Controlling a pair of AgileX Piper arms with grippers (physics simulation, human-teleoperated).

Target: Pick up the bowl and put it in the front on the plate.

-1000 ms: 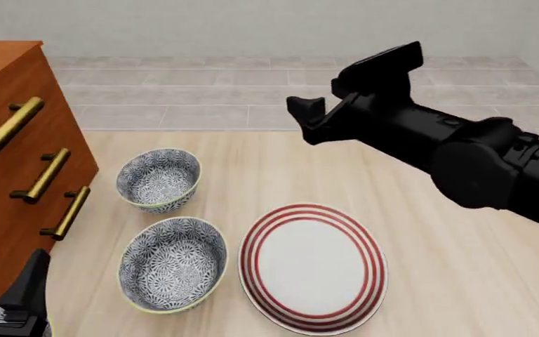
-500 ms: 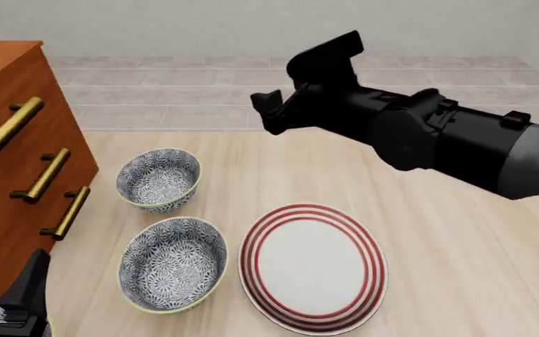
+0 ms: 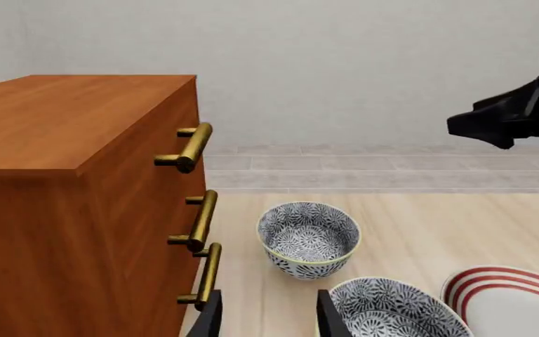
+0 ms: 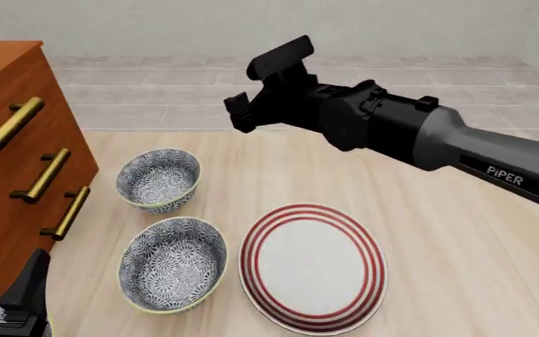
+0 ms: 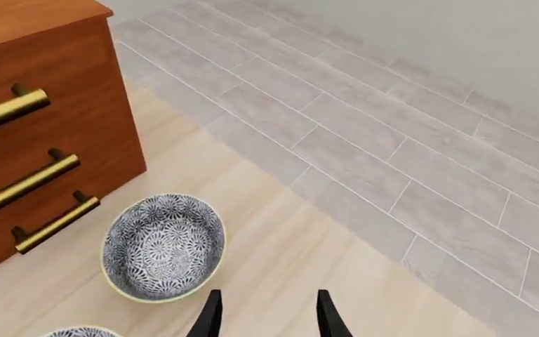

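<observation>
**Front view: right arm high over the table, both bowls untouched**

Front view puts the bowl [image 4: 172,264] at lower left of the frame, resting on the wooden table [image 4: 457,253] with its right rim just beside the plate [image 4: 313,267] — touching or not, I cannot tell. It sits upright, blue-and-white pattern showing inside, nothing gripping it. The plate lies flat at lower centre, red rings around a bare white middle.

A second look-alike bowl [image 4: 158,180] stands above it in the frame, at mid left, apart from the first and near the drawer cabinet [image 4: 8,203] that fills the left edge with its brass handles [image 4: 45,175].

The right gripper [image 4: 239,112] hangs in the upper centre of the frame, clear of everything, its black arm running down to the right edge. In the right wrist view its two fingertips [image 5: 211,316] show at the bottom edge with a gap between them — jaws apart, holding nothing — and the second bowl [image 5: 163,247] lies ahead of them at lower left.

The left gripper [image 4: 12,309] sits in the lower left corner of the front view. The left wrist view shows its fingers [image 3: 210,319] parted and empty at the bottom edge, with the bowl [image 3: 396,312] at lower right.
</observation>
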